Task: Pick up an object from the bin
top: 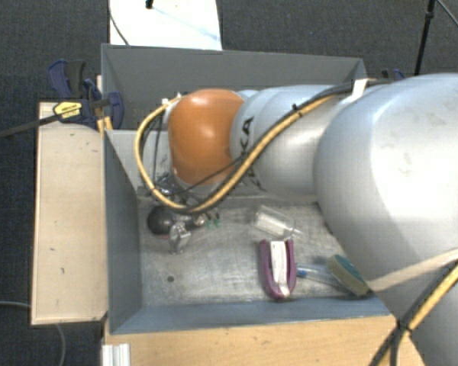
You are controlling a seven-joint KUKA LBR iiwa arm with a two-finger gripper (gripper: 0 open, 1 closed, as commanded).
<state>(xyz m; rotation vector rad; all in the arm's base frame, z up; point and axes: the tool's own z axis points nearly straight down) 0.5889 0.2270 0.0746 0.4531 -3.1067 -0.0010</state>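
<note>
So here's what we've got: the 1 arm (382, 166) comes in from the right and covers a good chunk of the bin (126, 280). Its orange cover (202, 136) sits over the bin's left half, with a yellow cable (143, 147) looping around the cover's left side and under it.

The gripper (179, 233) pokes out below the cover, low over the bin floor, close to the left wall. Right next to it, on its left, we see a dark ball (157, 219), round and blackish, lying on the floor in the bin's left part. It looks like it's touching the gripper or just beside it; we can't say which. Honestly, we also can't tell if the gripper is released or clenched, since the cover and cable hide most of it, and we don't see anything clearly gripped.

There are 3 other things further right on the floor, well apart from the gripper: a clear plastic piece (275, 222) near the middle, a purple and white pack (278, 269) toward the front wall, and a brush (343, 274) with a teal and tan head, partly tucked under the arm.
</note>
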